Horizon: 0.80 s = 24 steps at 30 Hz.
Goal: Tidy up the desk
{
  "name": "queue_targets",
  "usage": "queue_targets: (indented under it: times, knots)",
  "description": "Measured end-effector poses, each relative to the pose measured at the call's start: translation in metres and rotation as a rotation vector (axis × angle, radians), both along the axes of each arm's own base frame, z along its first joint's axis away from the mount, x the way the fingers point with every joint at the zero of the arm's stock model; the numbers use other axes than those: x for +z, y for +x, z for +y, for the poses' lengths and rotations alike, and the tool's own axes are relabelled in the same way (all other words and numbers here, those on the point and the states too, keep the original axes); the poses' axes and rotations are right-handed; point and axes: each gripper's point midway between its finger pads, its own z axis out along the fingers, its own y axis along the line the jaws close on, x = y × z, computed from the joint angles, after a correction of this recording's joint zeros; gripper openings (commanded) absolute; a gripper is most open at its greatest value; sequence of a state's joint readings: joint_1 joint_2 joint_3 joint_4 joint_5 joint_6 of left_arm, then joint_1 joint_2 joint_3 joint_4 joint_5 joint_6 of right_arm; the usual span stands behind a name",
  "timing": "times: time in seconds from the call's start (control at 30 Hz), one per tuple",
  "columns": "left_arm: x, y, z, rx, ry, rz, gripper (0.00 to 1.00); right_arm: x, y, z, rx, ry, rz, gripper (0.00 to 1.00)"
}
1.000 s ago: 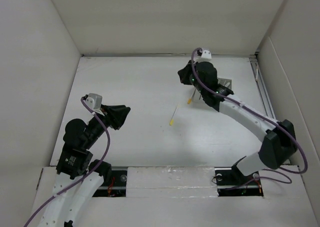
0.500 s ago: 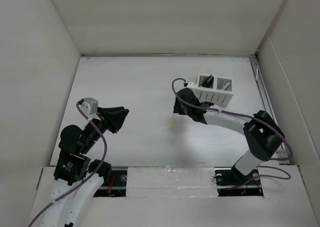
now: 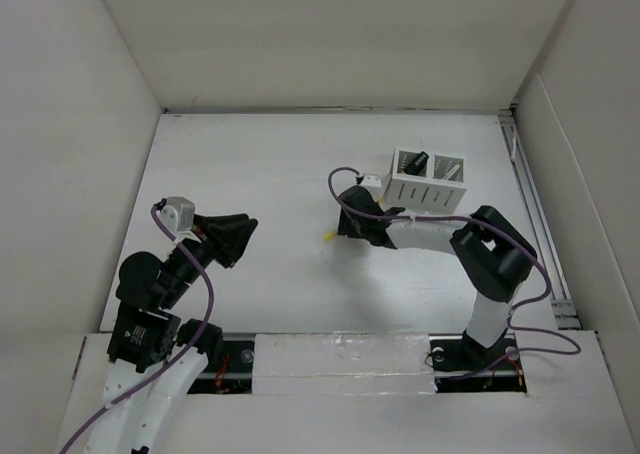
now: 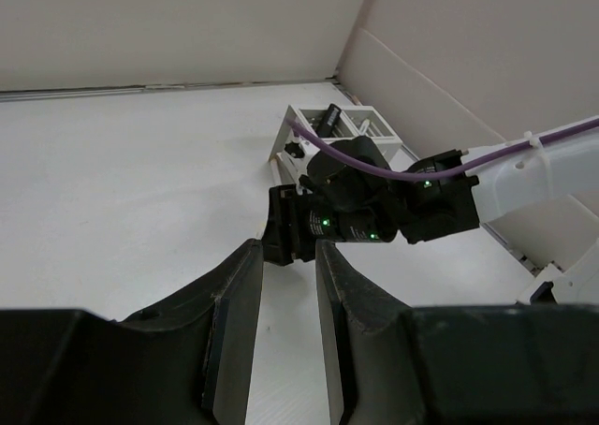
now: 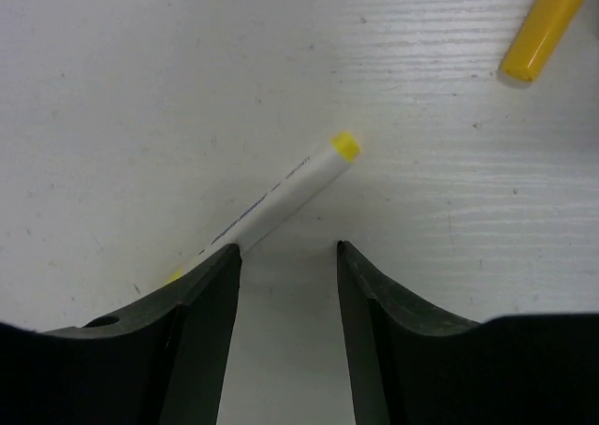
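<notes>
Right tool: sitting released, just beside marker on tabletop.
Left tool: hovering released above tabletop.
Cap: lying apart from marker.

Brightness: rather dim, duller in the right wrist view than in the top view; the white surface and walls look slightly grey.
Light source: soft, it seems from above.
Shadows: pale and soft under the right arm in the top view; a thin one along the marker in the right wrist view.
Focus: surface grain is sharp in the right wrist view; right fingers and left fingers are dark, a little blurred.
Distortion: walls lean outward at the top view's edges.
</notes>
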State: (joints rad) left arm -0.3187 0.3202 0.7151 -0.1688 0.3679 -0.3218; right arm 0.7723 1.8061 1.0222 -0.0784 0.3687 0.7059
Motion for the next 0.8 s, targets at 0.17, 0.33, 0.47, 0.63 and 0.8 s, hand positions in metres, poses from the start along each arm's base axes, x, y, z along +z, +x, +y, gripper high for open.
queue_targets:
  times: [0.17,0.33,0.47,0.63,0.8]
  knots:
    - [0.000,-0.001,-0.001,-0.005,-0.001,0.000,0.26,-0.001,0.005,0.000,-0.021,-0.004,-0.012,0.39]
    - [0.000,-0.001,-0.001,-0.010,-0.001,0.000,0.26,0.010,-0.009,-0.011,-0.028,0.006,-0.027,0.60]
    - [0.000,-0.002,-0.002,-0.014,0.000,-0.001,0.26,0.032,-0.010,-0.004,-0.011,0.063,-0.060,0.66]
    - [0.001,-0.002,-0.002,-0.014,-0.002,-0.006,0.26,0.023,0.008,0.016,-0.001,0.070,-0.047,0.62]
    - [0.002,-0.002,-0.002,-0.014,-0.003,-0.009,0.26,0.005,0.023,0.023,-0.020,0.045,-0.031,0.57]
